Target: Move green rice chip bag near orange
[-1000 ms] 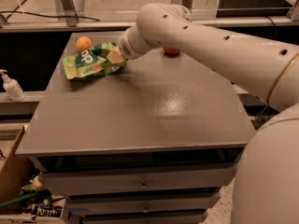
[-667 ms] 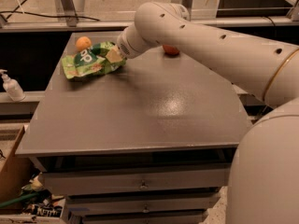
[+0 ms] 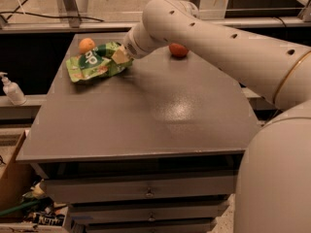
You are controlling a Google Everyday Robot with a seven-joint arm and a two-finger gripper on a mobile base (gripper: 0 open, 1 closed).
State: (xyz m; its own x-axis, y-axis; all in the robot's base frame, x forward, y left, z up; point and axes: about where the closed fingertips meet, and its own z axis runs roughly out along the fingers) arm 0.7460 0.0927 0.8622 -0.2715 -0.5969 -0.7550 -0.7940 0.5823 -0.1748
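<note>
Green rice chip bag (image 3: 90,65), one, beside one orange (image 3: 87,45), hand (image 3: 121,56) at its end.

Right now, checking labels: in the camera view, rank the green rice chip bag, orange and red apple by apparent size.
Largest: green rice chip bag, the gripper at its right edge.
Then red apple and orange: look alike, unranked.

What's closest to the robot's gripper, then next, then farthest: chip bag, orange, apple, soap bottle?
The gripper is at the bag's right edge.
1. the green rice chip bag: right against it, to the left.
2. the orange: behind the bag, left.
3. the red apple: off to the right.
4. the soap bottle: far left, lower down.
</note>
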